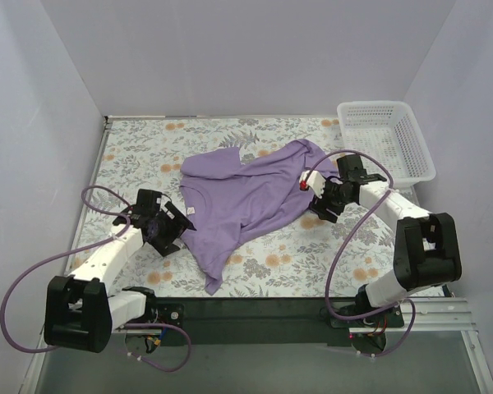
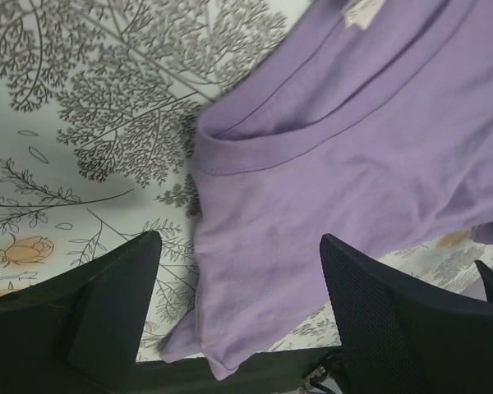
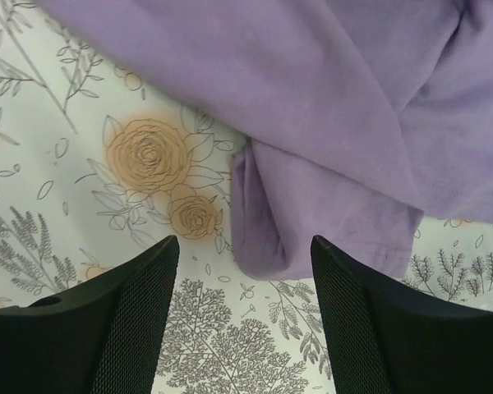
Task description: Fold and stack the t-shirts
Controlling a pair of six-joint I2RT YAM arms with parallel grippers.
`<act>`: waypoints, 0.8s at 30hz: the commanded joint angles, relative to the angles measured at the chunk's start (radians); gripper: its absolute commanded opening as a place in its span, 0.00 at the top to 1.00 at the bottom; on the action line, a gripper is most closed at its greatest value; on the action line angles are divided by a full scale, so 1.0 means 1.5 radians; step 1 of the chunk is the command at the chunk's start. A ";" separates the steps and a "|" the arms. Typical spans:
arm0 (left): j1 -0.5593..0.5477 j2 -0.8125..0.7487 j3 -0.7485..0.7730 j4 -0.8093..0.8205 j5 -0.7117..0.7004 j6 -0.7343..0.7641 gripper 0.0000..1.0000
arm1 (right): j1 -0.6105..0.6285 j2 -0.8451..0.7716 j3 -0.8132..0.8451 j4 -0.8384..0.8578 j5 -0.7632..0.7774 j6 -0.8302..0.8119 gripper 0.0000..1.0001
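Note:
The lavender t-shirt [image 1: 246, 193] lies crumpled across the middle of the floral table, a narrow part trailing toward the front. Its white neck label [image 1: 191, 211] shows near the collar. My left gripper [image 1: 174, 228] is open at the shirt's left edge; in the left wrist view the collar and a sleeve corner [image 2: 255, 271] lie between its spread fingers [image 2: 115, 304]. My right gripper [image 1: 319, 201] is open at the shirt's right edge; in the right wrist view a folded cloth corner [image 3: 312, 222] lies just ahead of the gap between its fingers [image 3: 140, 304].
A white lattice basket [image 1: 386, 139] stands at the back right corner of the table. White walls close in the left, back and right sides. The flowered tablecloth [image 1: 312, 263] covers the table around the shirt.

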 commanded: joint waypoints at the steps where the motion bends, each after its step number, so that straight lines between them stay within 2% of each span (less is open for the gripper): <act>1: -0.018 0.028 -0.012 -0.051 -0.008 -0.066 0.23 | -0.004 0.018 0.008 0.073 0.040 0.048 0.28; 5: -0.079 0.040 -0.016 -0.032 -0.014 -0.105 0.26 | -0.003 0.034 0.020 0.077 0.052 0.057 0.28; 11: -0.143 0.057 -0.024 -0.017 -0.018 -0.156 0.36 | -0.004 0.030 0.012 0.080 0.053 0.059 0.28; 12: -0.146 0.058 -0.029 -0.011 -0.013 -0.159 0.40 | -0.004 0.032 0.011 0.081 0.054 0.056 0.28; 13: -0.149 0.058 -0.036 -0.004 -0.003 -0.161 0.52 | -0.005 0.036 0.012 0.082 0.056 0.055 0.28; 16: -0.150 0.048 -0.064 0.043 0.050 -0.156 0.76 | -0.005 0.049 0.012 0.082 0.055 0.039 0.29; 19: -0.150 0.028 -0.094 0.104 0.116 -0.133 0.88 | -0.005 0.065 0.017 0.080 0.060 0.033 0.29; 20: -0.150 0.014 -0.098 0.131 0.129 -0.129 0.98 | -0.004 0.067 0.020 0.081 0.064 0.032 0.30; 24: -0.149 -0.029 -0.101 0.159 0.134 -0.107 1.00 | -0.005 0.089 0.030 0.086 0.088 0.030 0.36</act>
